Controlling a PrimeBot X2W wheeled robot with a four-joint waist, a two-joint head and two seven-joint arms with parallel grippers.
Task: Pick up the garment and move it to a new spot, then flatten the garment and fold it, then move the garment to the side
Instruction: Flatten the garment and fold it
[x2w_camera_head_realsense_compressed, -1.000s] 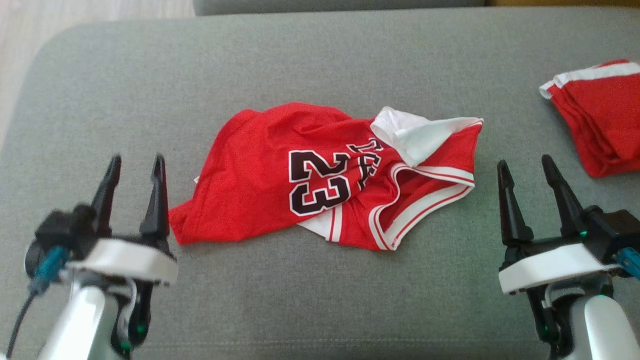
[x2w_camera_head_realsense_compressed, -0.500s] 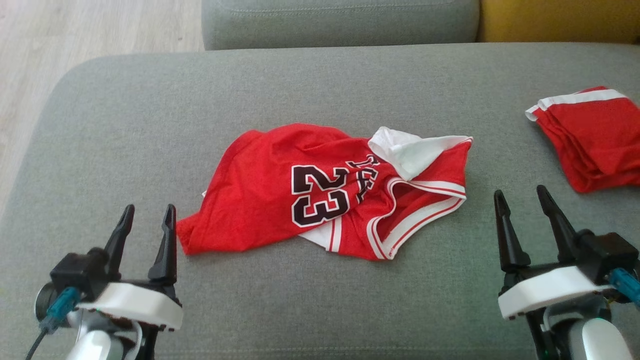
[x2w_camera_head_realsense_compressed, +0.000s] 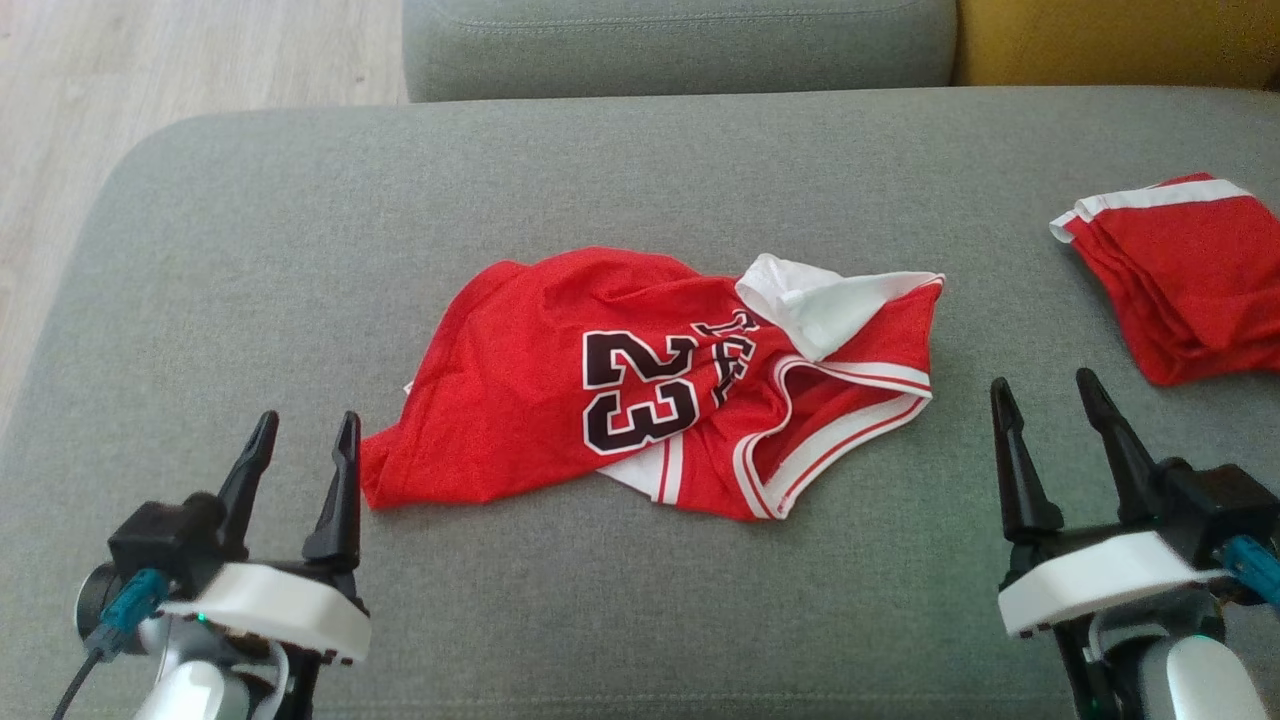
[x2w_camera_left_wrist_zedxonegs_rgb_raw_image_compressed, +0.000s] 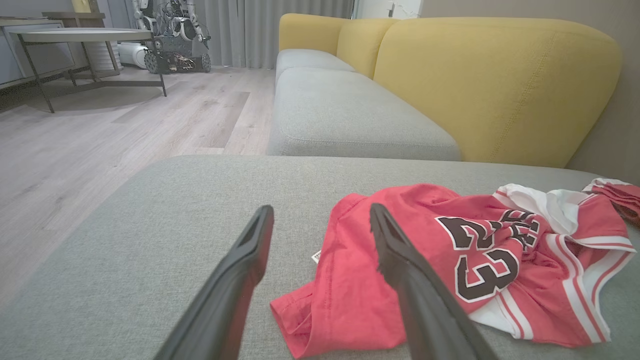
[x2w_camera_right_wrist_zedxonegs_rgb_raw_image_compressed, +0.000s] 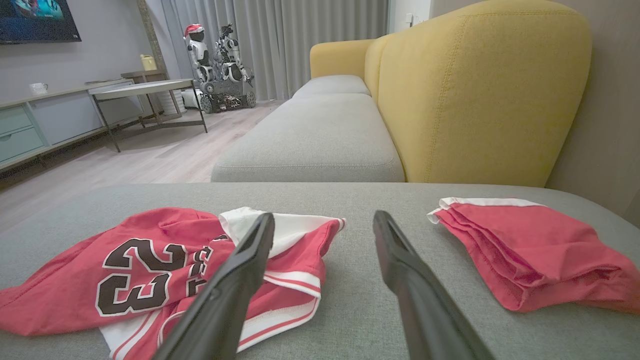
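- Head view takes in a wide grey cushion (x2w_camera_head_realsense_compressed: 640, 170), the surface on which everything lies. Beyond its far edge sits a second grey seat (x2w_camera_head_realsense_compressed: 680, 50), with a yellow backrest (x2w_camera_right_wrist_zedxonegs_rgb_raw_image_compressed: 480, 90) alongside.
- Red garment (x2w_camera_head_realsense_compressed: 520, 360) — a jersey with a black "23" and white trim — lies crumpled near the cushion's middle, one white-lined flap turned up at its right end.
- Folded red cloth (x2w_camera_head_realsense_compressed: 1200, 290) with a white band rests at the cushion's right edge, well apart from the jersey.
- Left gripper (x2w_camera_head_realsense_compressed: 305, 425) hovers just beside the jersey's near-left corner, fingers spread wide, holding nothing.
- Right gripper (x2w_camera_head_realsense_compressed: 1040, 385) stands between the jersey and the folded cloth — likewise wide apart and empty.
- Small white label (x2w_camera_left_wrist_zedxonegs_rgb_raw_image_compressed: 317, 256) peeks out at the jersey's left hem in the left wrist view.
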